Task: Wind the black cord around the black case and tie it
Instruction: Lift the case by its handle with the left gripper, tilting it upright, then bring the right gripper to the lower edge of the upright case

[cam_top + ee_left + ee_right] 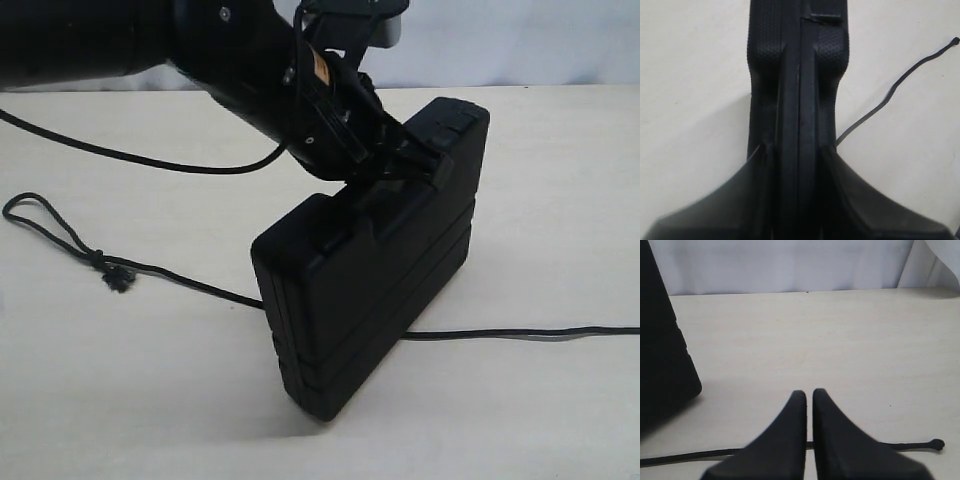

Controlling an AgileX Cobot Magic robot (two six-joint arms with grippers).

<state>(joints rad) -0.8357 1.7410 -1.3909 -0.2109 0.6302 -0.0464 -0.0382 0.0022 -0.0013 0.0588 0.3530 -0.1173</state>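
**Pale table (560,200): case up on edge, no wrap made yet**

One black case (370,290) stands tilted on its long edge near the middle. The left gripper (400,160) is clamped on its top edge, one finger on each face. One black cord (170,272) lies flat on the table. Its knotted loop is out to the left, and the line meets the case's base and comes out again on the right. Whether it runs under the case or behind it, I cannot tell. The right gripper (809,392) hovers over the cord's far end with its jaws together and nothing between them. As I judge it, no turn is wound and no knot is tied, so wrapping and tying both remain. Two grippers, one case, one cord, one loop.
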